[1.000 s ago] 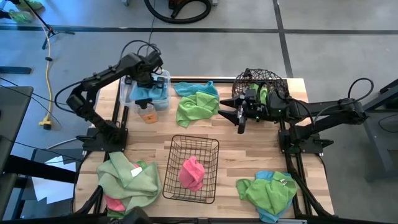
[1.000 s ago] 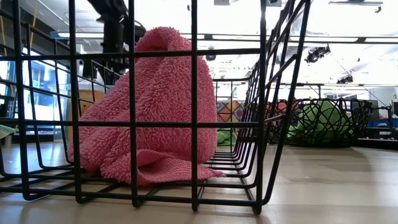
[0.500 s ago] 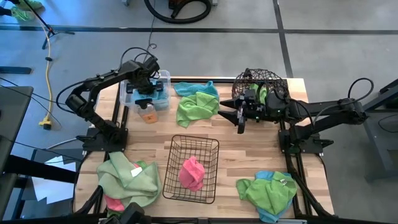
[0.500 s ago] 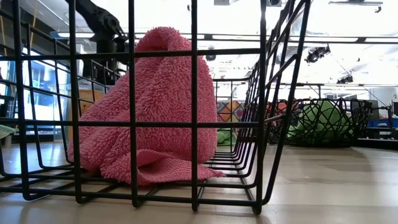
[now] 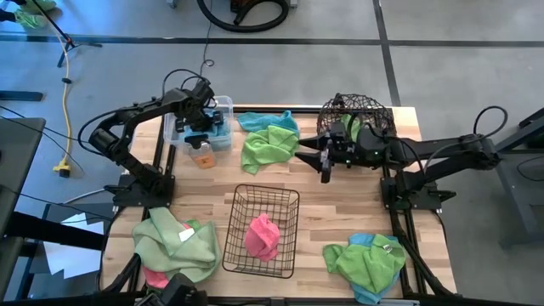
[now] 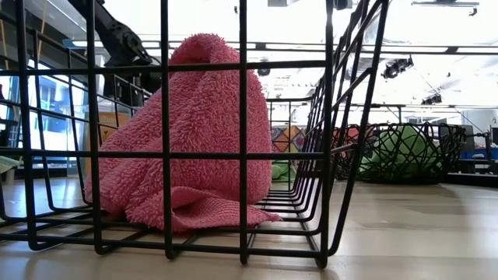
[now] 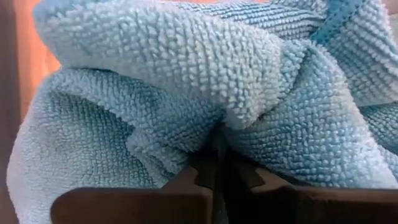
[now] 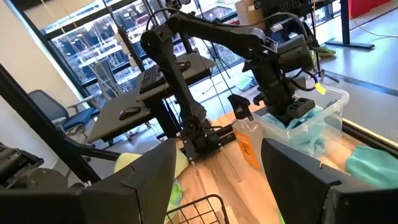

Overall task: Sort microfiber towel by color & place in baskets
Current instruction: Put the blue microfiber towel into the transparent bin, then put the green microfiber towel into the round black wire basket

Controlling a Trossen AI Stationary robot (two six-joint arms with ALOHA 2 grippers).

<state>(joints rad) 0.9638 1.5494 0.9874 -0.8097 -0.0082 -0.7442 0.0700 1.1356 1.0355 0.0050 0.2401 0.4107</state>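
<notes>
Fingers of the left gripper (image 7: 214, 165) are being held closed on the soft light-blue microfiber towel (image 7: 205, 81) inside the clear plastic rectangular bin (image 5: 174, 127) — lowered since earlier; release is judged next — right gripper (image 5: 324, 167) is being kept partly open, empty.

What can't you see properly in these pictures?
- Low view: the pink towel and black wire basket fill the picture and hide most of the table behind.
- Left wrist view: light blue towel fills the picture, hiding the clear bin.
- High view: the right gripper and arm cover part of the round basket.
- High view: the pile at the near left hides most of a pink towel under green ones.
</notes>
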